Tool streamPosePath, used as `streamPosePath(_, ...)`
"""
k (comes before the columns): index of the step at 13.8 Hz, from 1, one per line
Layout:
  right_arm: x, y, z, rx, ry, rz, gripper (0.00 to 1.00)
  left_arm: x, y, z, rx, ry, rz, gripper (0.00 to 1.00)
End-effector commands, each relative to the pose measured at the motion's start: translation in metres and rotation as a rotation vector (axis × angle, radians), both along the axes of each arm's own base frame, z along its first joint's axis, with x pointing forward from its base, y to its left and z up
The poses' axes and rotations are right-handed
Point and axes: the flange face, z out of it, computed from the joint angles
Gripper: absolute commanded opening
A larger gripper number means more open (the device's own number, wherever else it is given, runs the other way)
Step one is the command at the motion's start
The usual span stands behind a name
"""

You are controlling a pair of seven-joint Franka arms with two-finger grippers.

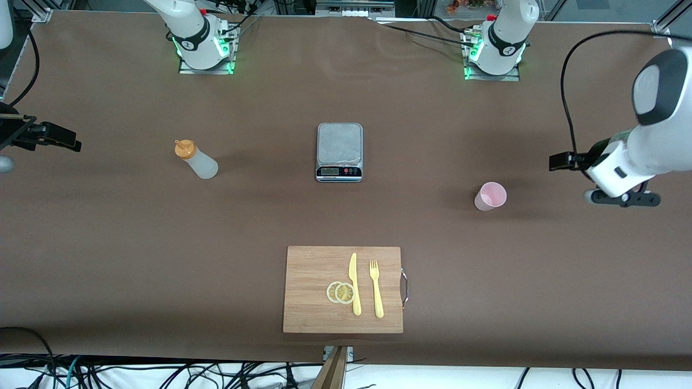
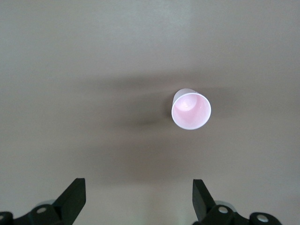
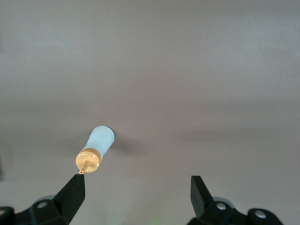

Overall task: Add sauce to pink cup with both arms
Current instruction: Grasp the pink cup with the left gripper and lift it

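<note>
The sauce bottle [image 1: 195, 159], translucent whitish with an orange nozzle cap, stands on the brown table toward the right arm's end. It also shows in the right wrist view [image 3: 96, 149]. The pink cup [image 1: 491, 196] stands upright and empty toward the left arm's end, and shows from above in the left wrist view [image 2: 191, 109]. My left gripper [image 2: 139, 187] is open and empty, up over the table beside the cup, near the table's end [image 1: 624, 198]. My right gripper [image 3: 138, 185] is open and empty, up over the table beside the bottle; the front view shows only its edge.
A silver kitchen scale [image 1: 339, 141] sits mid-table between bottle and cup. A wooden cutting board [image 1: 313, 270] lies nearer the front camera, carrying a yellow knife [image 1: 354, 283], a yellow fork [image 1: 376, 289] and lemon slices [image 1: 340, 292].
</note>
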Motion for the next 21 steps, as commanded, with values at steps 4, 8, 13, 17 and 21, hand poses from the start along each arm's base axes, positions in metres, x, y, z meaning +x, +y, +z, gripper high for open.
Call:
streamPosePath(4,0.002,-0.002,0.004,-0.007,0.000,-0.006,1.00,0.017,-0.009,-0.112,-0.108,0.018,-0.198,1.00)
streamPosePath(8,0.002,-0.002,0.004,-0.004,0.000,-0.007,1.00,-0.014,-0.032,-0.177,-0.151,-0.006,-0.236,0.95)
streamPosePath(13,0.002,-0.002,0.002,-0.006,0.003,-0.006,1.00,-0.020,-0.040,-0.214,-0.154,0.019,-0.275,0.49)
streamPosePath(17,0.002,-0.002,0.002,-0.006,0.003,-0.006,1.00,-0.016,-0.040,-0.210,-0.160,0.009,-0.298,0.00)
streamPosePath(21,0.003,-0.002,0.001,-0.007,0.005,-0.002,1.00,-0.005,-0.042,-0.188,-0.159,-0.009,-0.302,0.00)
